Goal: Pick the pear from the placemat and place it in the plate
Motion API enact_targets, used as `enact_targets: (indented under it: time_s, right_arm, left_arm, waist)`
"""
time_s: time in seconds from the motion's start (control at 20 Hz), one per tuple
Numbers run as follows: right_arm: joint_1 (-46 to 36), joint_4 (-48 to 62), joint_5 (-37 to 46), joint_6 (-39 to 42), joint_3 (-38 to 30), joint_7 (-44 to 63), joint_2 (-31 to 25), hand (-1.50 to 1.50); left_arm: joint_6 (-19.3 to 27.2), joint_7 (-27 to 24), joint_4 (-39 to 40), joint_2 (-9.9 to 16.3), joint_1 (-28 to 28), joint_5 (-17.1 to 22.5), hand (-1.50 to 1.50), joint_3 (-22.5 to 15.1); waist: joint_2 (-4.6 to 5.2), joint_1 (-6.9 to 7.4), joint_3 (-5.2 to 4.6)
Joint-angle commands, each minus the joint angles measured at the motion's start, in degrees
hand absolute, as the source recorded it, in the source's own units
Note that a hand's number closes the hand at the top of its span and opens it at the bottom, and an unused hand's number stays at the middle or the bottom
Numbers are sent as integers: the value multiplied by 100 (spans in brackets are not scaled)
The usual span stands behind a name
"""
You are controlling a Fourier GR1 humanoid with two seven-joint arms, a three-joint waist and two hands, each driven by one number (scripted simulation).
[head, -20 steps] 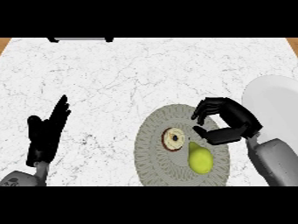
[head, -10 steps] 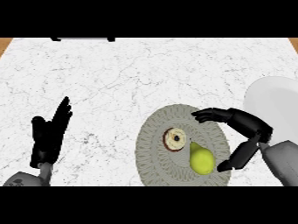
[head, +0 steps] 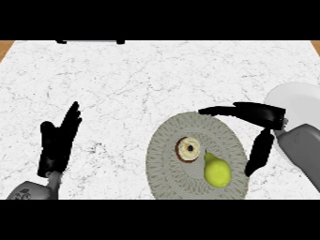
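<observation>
- Pear: lies on the placemat, beside a round item.
- My right hand: spread wide, empty; should close around the pear.
- Plate: right of the placemat.
- My left hand: resting open, left of the placemat.

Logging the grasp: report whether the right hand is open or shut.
Open. The right hand has fingers and thumb spread above the pear, which lies untouched.
</observation>
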Motion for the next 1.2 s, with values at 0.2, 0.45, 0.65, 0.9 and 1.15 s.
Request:
enact_targets:
  time_s: [0.2, 0.45, 0.65, 0.9, 1.15]
  right_arm:
    - [-584, 405, 540, 1140, 554, 537, 329, -150]
    - [-452, 471, 1064, 1394, 370, 448, 511, -150]
    - [-481, 697, 1467, 1515, 36, 380, 880, -150]
    - [-223, 692, 1962, 1557, 104, -49, 889, -150]
    - [219, 317, 2268, 1505, 150, 396, 1285, -150]
  left_arm:
    - [-149, -59, 105, -30, 82, -49, 0, 200]
    - [-318, -408, 277, -317, 260, -215, 0, 283]
    - [-554, -296, 149, -236, 407, -266, 0, 595]
    - [-584, -147, 772, -530, -260, -501, 0, 717]
    - [-545, 166, -161, -469, 257, -676, 0, 764]
  waist:
    - [-4, -17, 0]
    - [-4, -53, 0]
    - [-7, -44, 1]
    - [-2, -82, 0]
    - [-13, -70, 1]
